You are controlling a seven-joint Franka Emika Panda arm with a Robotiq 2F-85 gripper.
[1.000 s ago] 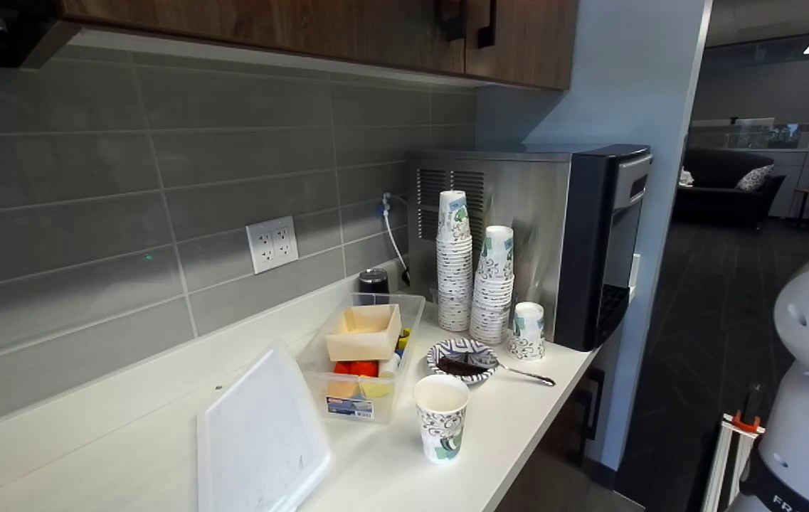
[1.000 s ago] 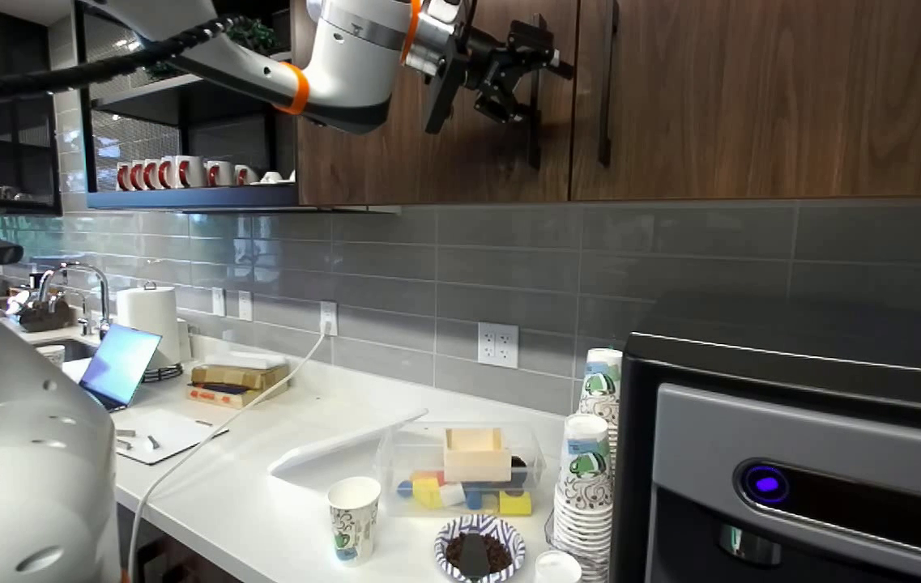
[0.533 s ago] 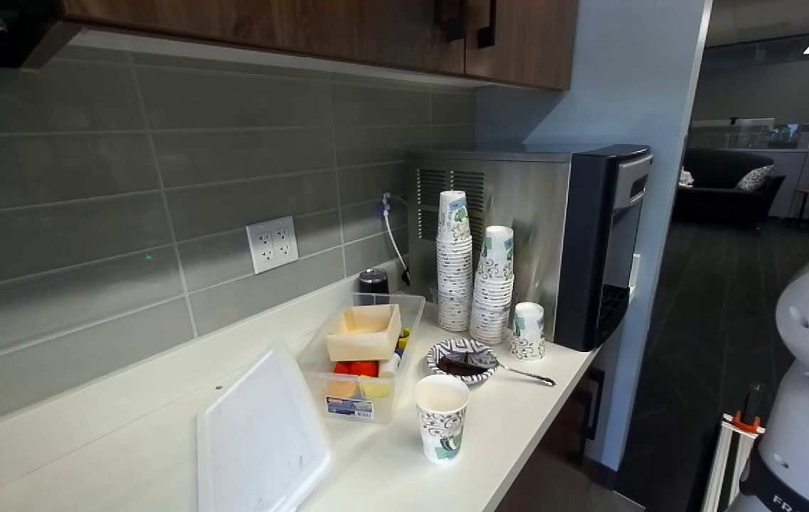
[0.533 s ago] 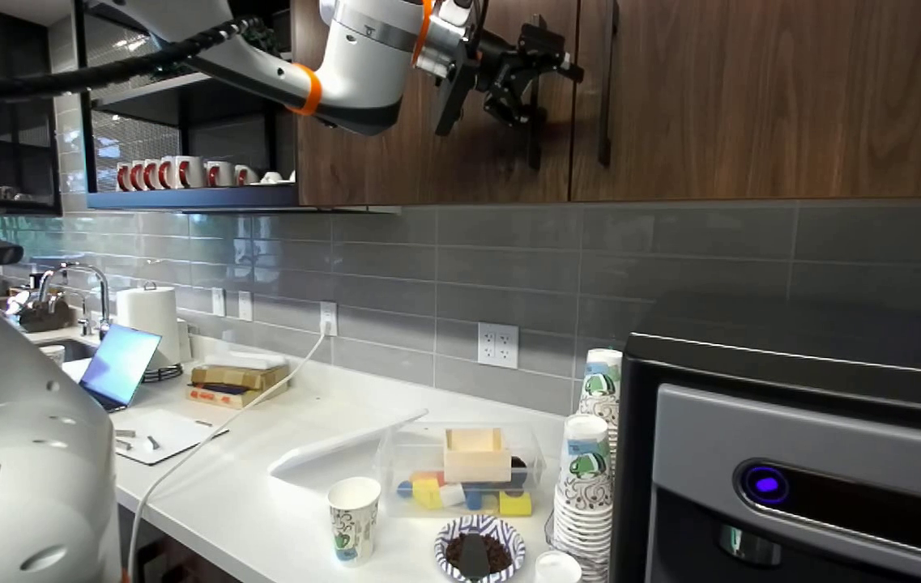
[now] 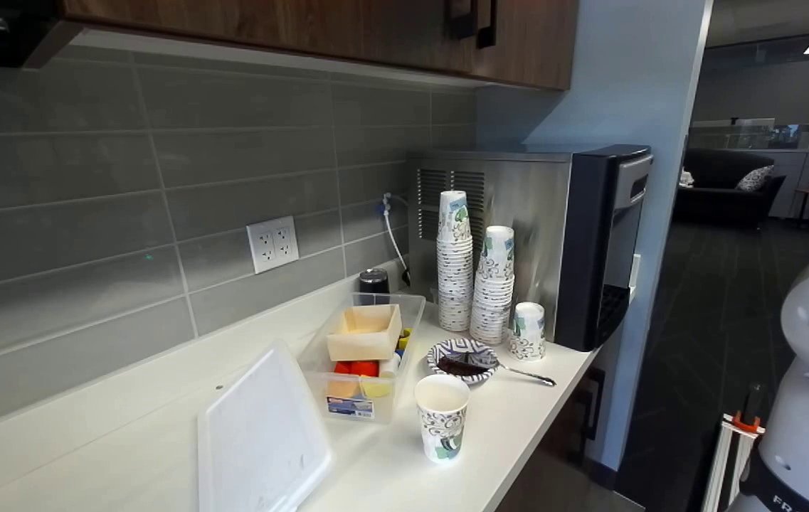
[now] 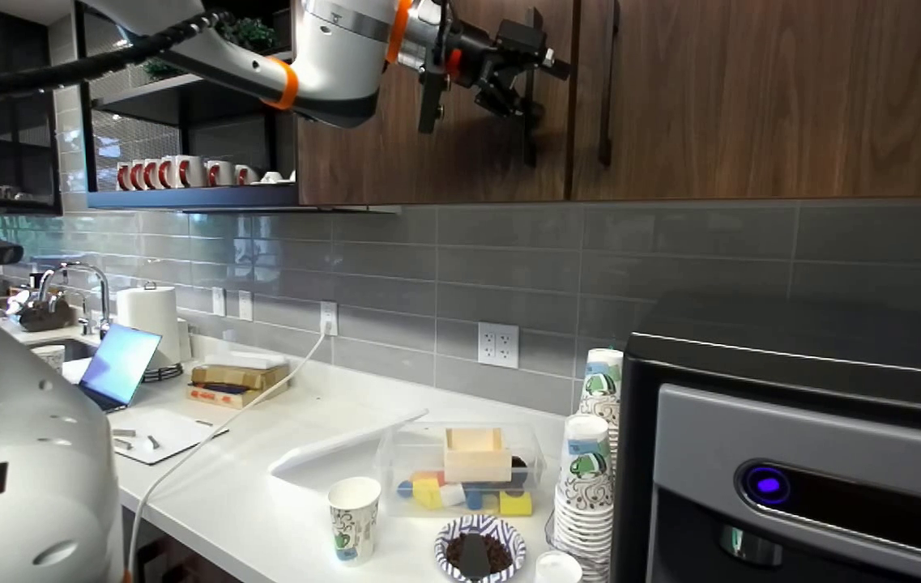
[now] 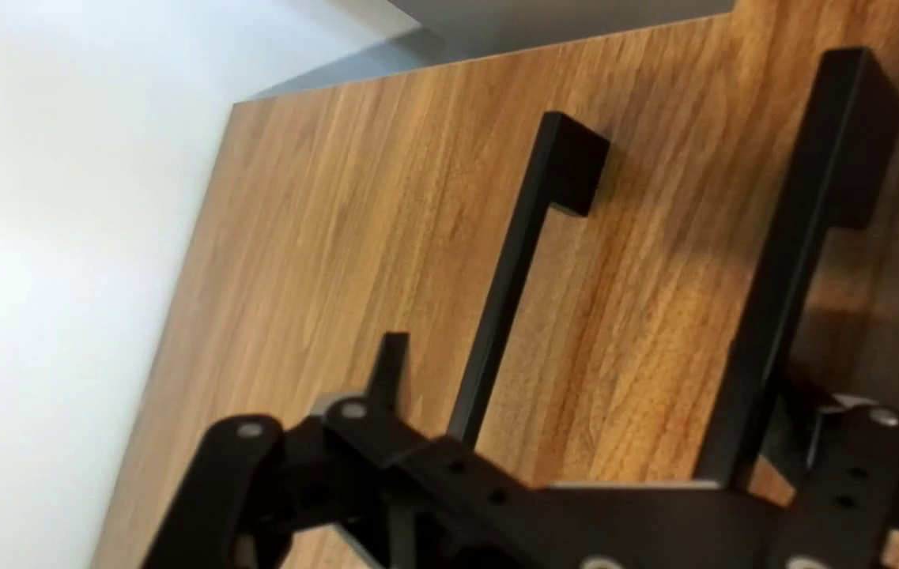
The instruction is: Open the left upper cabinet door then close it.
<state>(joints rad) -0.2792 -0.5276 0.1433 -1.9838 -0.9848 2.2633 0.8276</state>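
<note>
Pulled left door (image 6: 444,158) ajar since the earlier frame, above the back edge of the bench (image 6: 266,510).
Holding gripper (image 6: 549,91) spread, clamped on nothing; seemingly hooked by one side behind handle (image 7: 783,261). Barely into opening, at a guess; yet to swing wide, then push shut.

Left upper cabinet door (image 6: 452,163), brown wood-grain, black bar handle (image 6: 530,147) near right edge, slightly ajar

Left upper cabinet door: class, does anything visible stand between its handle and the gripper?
Nothing visible does. In the wrist view, the handle of the left upper cabinet door appears between the parted fingers of the gripper; whether either touches it is unclear.
</note>
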